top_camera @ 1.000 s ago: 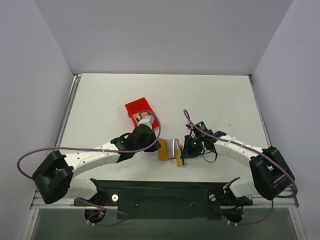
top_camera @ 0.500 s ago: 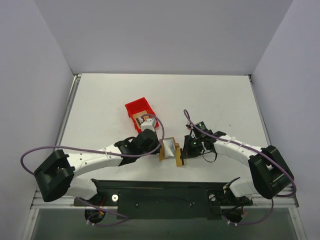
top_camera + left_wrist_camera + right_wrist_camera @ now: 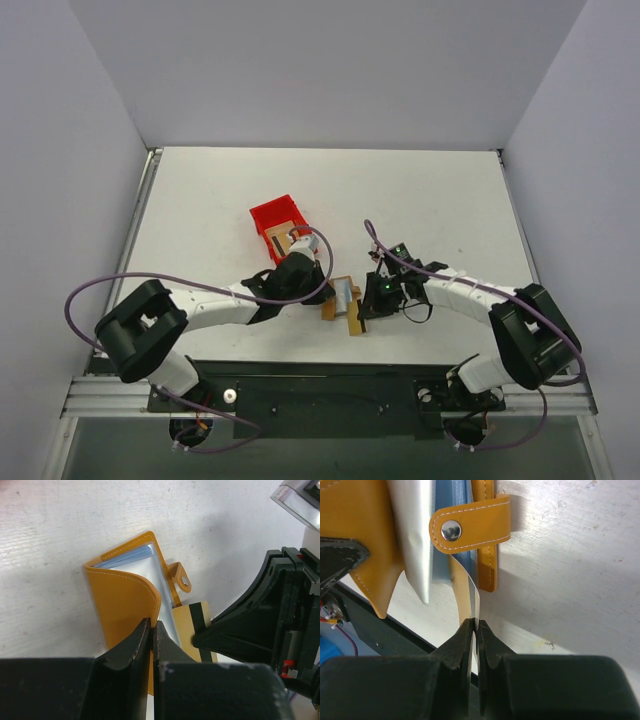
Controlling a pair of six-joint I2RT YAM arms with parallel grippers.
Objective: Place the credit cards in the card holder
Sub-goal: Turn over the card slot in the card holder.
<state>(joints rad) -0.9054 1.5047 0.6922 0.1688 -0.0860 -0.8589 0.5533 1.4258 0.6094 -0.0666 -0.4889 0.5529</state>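
Note:
The card holder (image 3: pixel 343 293) is an orange-tan wallet lying open in the middle of the table, its light blue inner panel showing. My left gripper (image 3: pixel 322 290) (image 3: pixel 152 624) is shut on the edge of the holder's (image 3: pixel 120 600) raised flap. A golden credit card (image 3: pixel 186 625) with a black stripe has its far end at the inner pocket. My right gripper (image 3: pixel 476 622) (image 3: pixel 362 305) is shut on the card's (image 3: pixel 466 589) near edge; the card bends upward toward the blue panel beside the snap tab (image 3: pixel 472 525).
A red plastic bin (image 3: pixel 276 222) stands just behind the left gripper with something tan inside. The black base rail (image 3: pixel 320 395) runs along the near table edge. Grey walls close in the table on three sides.
My left arm has moved down and slightly right, still holding up the wallet's flap so the holder looks narrower from above. The right gripper has stayed nearly in place with the card.

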